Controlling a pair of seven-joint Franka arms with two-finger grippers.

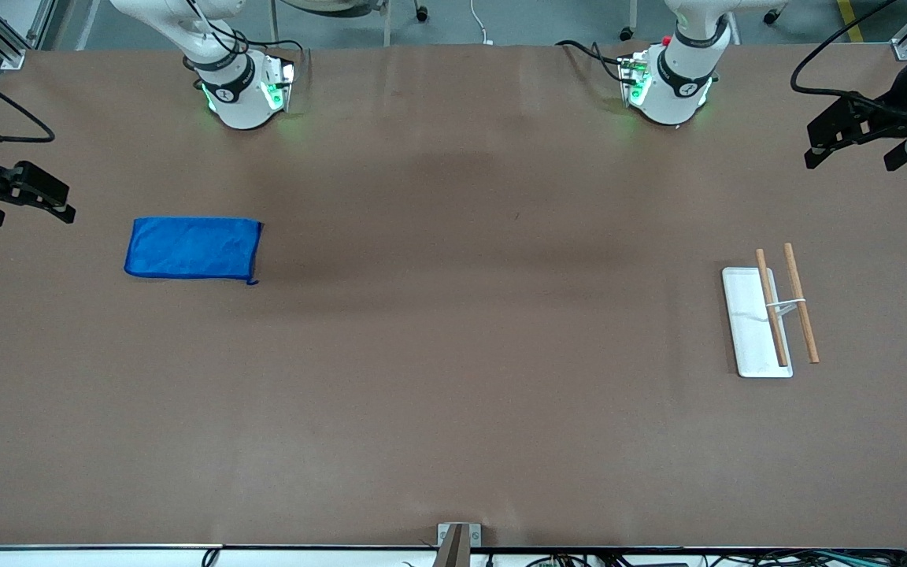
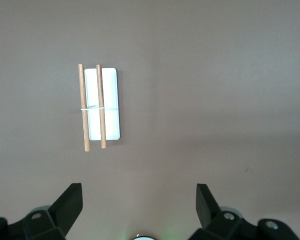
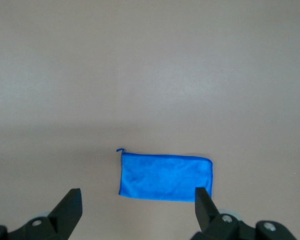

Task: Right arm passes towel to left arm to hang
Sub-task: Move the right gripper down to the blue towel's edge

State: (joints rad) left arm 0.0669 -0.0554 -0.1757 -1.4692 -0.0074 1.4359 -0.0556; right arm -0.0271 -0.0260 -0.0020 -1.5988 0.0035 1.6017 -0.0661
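Nothing is picked up yet: the right gripper [image 1: 32,198] and left gripper [image 1: 855,134] hang released at the table ends, so the right must descend onto the flat towel [image 1: 192,249], well apart from the rack [image 1: 754,323]

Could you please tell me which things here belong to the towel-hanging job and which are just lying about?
Job: towel, flat on the table; rack; right gripper and left gripper, both open, waiting at the table's ends.
Lying about: nothing else visible.
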